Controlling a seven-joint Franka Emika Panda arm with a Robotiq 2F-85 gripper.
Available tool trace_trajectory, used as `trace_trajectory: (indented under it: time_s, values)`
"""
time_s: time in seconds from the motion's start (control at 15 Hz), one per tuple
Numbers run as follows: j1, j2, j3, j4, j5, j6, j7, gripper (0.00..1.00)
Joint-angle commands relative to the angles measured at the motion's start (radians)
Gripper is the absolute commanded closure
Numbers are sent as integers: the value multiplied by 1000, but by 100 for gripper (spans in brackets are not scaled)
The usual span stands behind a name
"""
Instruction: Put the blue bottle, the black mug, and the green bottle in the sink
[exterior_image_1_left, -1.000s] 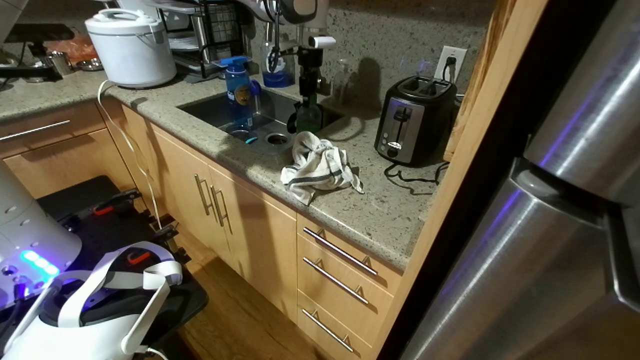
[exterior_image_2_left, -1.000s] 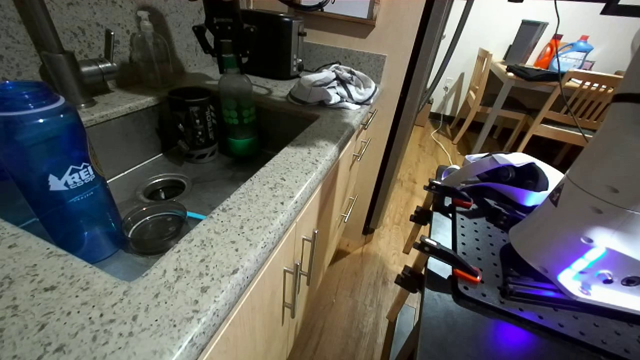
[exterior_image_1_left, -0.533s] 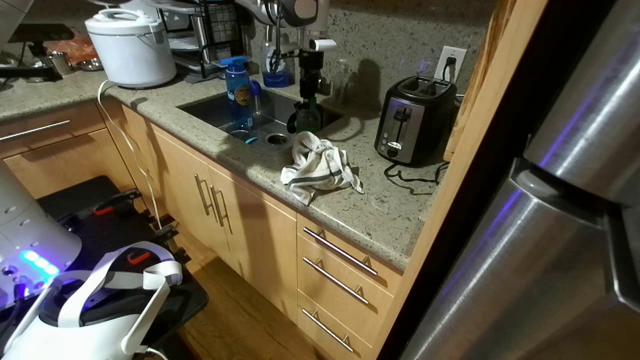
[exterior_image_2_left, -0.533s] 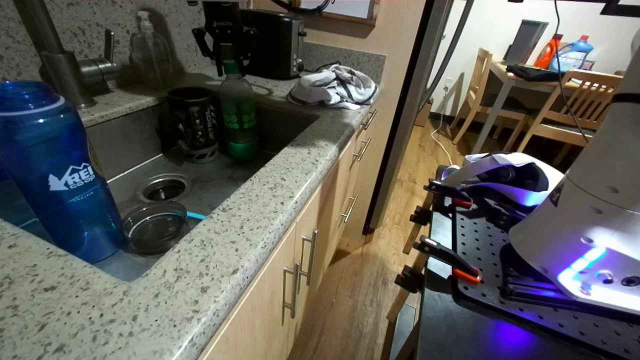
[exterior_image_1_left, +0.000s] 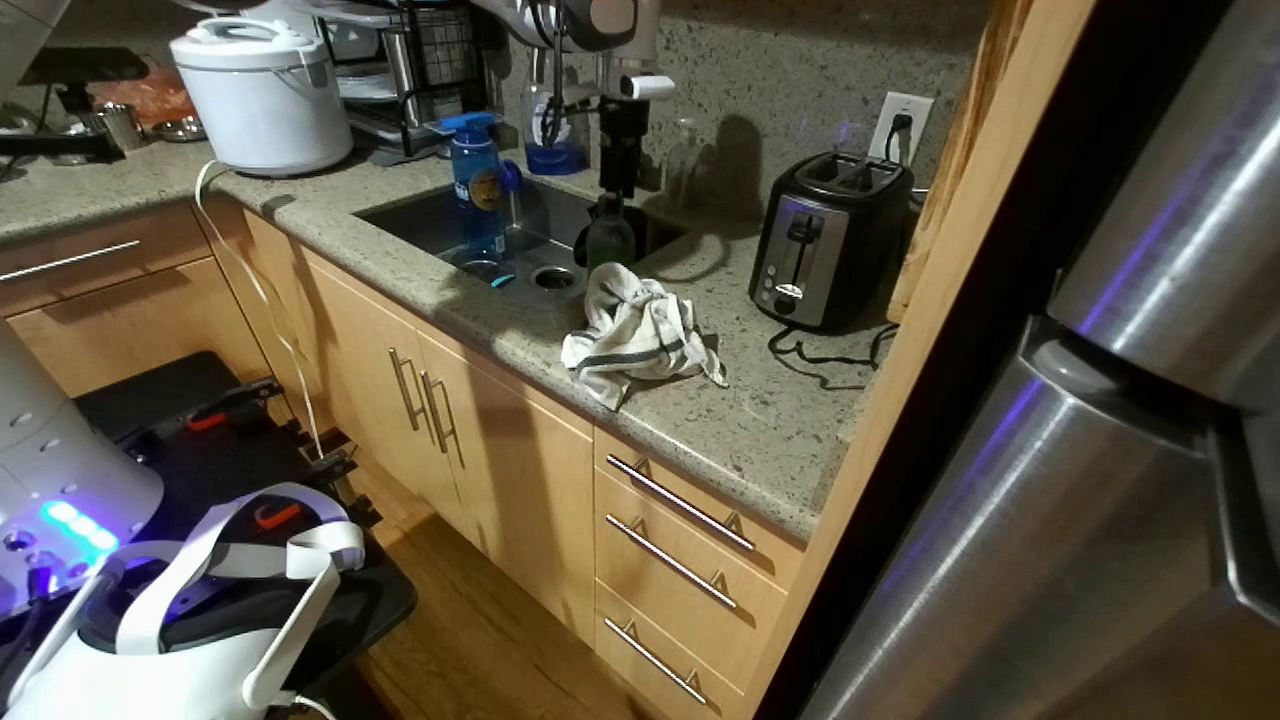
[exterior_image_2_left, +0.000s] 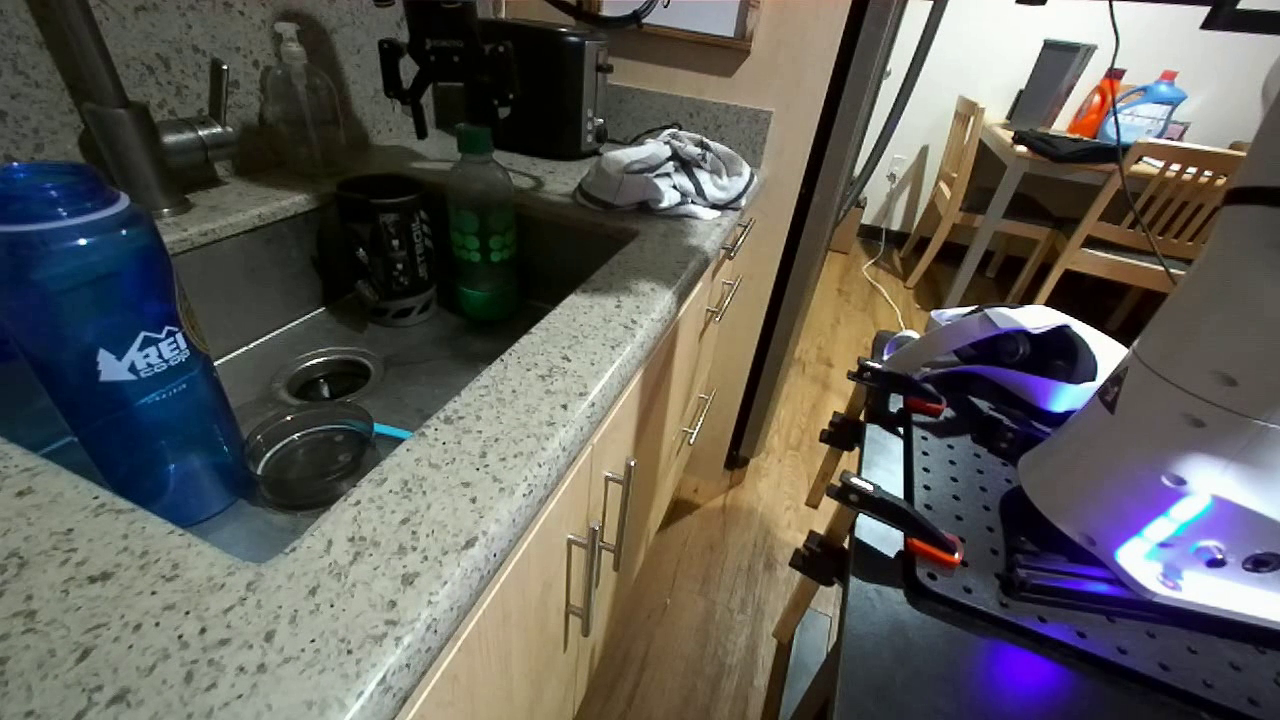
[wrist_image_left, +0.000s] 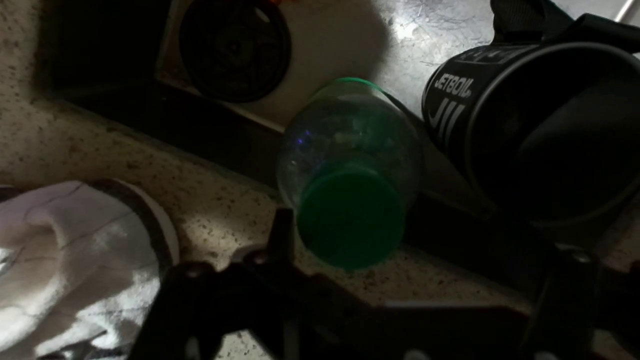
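1. Running off the left edge of an exterior view, the blue bottle (exterior_image_2_left: 125, 360), lettered "REI", stood in the sink (exterior_image_2_left: 255, 290).
2. One black mug (exterior_image_2_left: 388, 245), likewise in the sink: its rim was cropped by the right edge of the wrist view, its interior lay in darkness.
3. One green bottle (exterior_image_1_left: 610, 240), in the sink just beside the black mug, green cap (wrist_image_left: 352, 220) on: in an exterior view its lower end was hidden behind the striped towel (exterior_image_1_left: 640, 330).
4. One dark disc (wrist_image_left: 235, 50), near the green bottle in the wrist view: it was too dim to identify.
5. One gripper (exterior_image_2_left: 460, 115): its upper part was cut off by the top edge of an exterior view, its outline partly merging with the black toaster (exterior_image_2_left: 560, 95) behind.
6. Its fingers (wrist_image_left: 281, 230): they stood wide apart, the cap loose in the gap between them as seen in the wrist view. One tip was just beside the cap, the other well apart, toward the black mug. Whether the near tip touched it could not be told.
7. Changes: a second earlier the fingers had stood closer together about the top of the green bottle; they had since spread.
8. The green bottle had shifted slightly in both exterior views, and its cap showed more fully.
9. The blue bottle, the black mug and the striped towel kept their earlier places.
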Motion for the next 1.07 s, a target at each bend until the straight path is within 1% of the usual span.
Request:
trace_trajectory:
  time_s: [0.0,0.2,0.47,0.73,1.0]
  values:
    - [3,6,-14,32,19,-31,25,0]
    - [4,-28,-27,-4,13,-25,49,0]
    - [-1,-137,-68,-128,-5,3,98,0]
    - [-4,-263,-108,-271,-26,42,120,0]
    - [4,-389,-132,-440,-87,95,128,0]
